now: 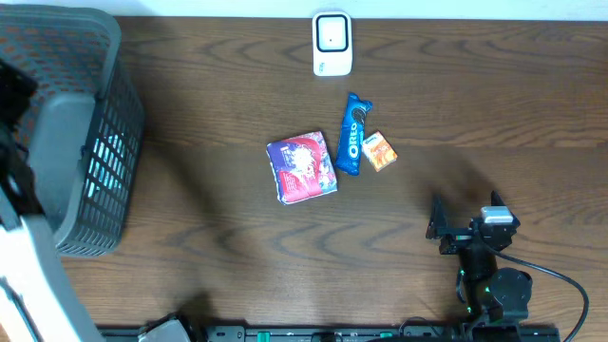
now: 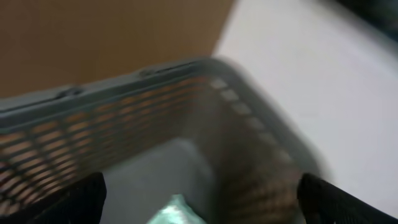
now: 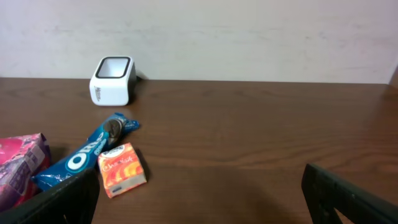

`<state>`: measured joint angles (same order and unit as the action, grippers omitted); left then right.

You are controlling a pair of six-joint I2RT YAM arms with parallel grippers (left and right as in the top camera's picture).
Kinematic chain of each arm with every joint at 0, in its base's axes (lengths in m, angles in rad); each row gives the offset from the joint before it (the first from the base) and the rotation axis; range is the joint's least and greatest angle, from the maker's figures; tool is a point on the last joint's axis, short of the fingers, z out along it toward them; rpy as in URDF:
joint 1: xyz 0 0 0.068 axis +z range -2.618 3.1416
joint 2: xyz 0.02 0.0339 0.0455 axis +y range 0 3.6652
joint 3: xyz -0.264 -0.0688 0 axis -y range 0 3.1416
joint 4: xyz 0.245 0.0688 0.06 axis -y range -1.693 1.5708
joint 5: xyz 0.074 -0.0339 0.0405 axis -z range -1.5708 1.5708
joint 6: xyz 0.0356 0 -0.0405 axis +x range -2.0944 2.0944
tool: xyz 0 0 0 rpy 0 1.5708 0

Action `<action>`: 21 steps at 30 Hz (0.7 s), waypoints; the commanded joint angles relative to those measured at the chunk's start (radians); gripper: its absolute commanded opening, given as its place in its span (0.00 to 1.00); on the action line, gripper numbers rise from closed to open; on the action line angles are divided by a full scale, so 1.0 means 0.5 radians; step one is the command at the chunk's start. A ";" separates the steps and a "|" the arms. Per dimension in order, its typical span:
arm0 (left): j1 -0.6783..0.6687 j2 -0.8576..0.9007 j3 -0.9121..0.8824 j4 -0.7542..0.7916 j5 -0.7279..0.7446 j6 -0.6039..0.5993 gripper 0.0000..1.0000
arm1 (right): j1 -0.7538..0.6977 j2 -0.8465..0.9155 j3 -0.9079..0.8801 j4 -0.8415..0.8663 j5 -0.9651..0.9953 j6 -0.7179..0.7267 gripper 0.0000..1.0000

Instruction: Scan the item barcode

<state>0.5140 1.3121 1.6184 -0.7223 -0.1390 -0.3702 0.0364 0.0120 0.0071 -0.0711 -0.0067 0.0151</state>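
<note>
On wood tbl (image 1: 209, 114) by wall (image 3: 249, 37): scanner (image 1: 332, 43).

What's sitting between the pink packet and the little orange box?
The blue Oreo pack lies between the pink packet and the orange box, clearest in the overhead view.

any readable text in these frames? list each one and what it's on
"OREO": on the blue pack
Orange box: has print, too small to read
Pink pouch: print blurred, unreadable
Scanner: side marking too small to read
</note>
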 commanded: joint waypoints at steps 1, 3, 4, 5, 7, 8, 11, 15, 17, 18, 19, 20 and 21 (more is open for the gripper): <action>0.084 0.204 -0.010 -0.063 -0.091 -0.032 0.98 | -0.018 -0.010 -0.003 -0.008 -0.002 0.021 0.99; 0.130 0.365 -0.010 -0.117 0.036 -0.028 0.98 | -0.018 -0.010 -0.003 -0.008 -0.002 0.021 0.99; 0.146 0.429 -0.010 -0.133 0.099 -0.015 0.98 | -0.018 -0.010 -0.003 -0.008 -0.001 0.021 0.99; 0.172 0.517 -0.010 -0.148 0.208 0.010 0.98 | -0.018 -0.010 -0.003 -0.008 -0.002 0.021 0.99; 0.217 0.653 -0.010 -0.154 0.396 0.082 0.98 | -0.018 -0.010 -0.003 -0.008 -0.001 0.021 0.99; 0.252 0.741 -0.010 -0.153 0.517 0.150 0.98 | -0.018 -0.010 -0.003 -0.008 -0.001 0.021 0.99; 0.331 0.946 -0.010 -0.155 0.768 0.315 0.98 | -0.018 -0.010 -0.003 -0.008 -0.002 0.021 0.99; 0.388 1.162 -0.011 -0.159 1.093 0.568 0.98 | -0.018 -0.010 -0.003 -0.008 -0.002 0.021 0.99; 0.393 1.243 -0.012 -0.159 1.136 0.576 0.98 | -0.018 -0.010 -0.003 -0.008 -0.002 0.021 0.99; 0.393 1.277 -0.013 -0.163 1.145 0.577 0.98 | -0.018 -0.010 -0.003 -0.008 -0.002 0.021 0.99; 0.392 1.312 -0.020 -0.169 1.149 0.587 0.98 | -0.018 -0.010 -0.003 -0.008 -0.002 0.021 0.99; 0.390 1.343 -0.031 -0.170 1.154 0.604 0.98 | -0.018 -0.010 -0.003 -0.008 -0.002 0.021 0.99; 0.385 1.374 -0.049 -0.169 1.154 0.636 0.98 | -0.018 -0.010 -0.003 -0.008 -0.002 0.021 0.99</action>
<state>0.7105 1.9667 1.6108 -0.8040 0.3676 -0.1230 0.0364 0.0120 0.0071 -0.0711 -0.0067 0.0151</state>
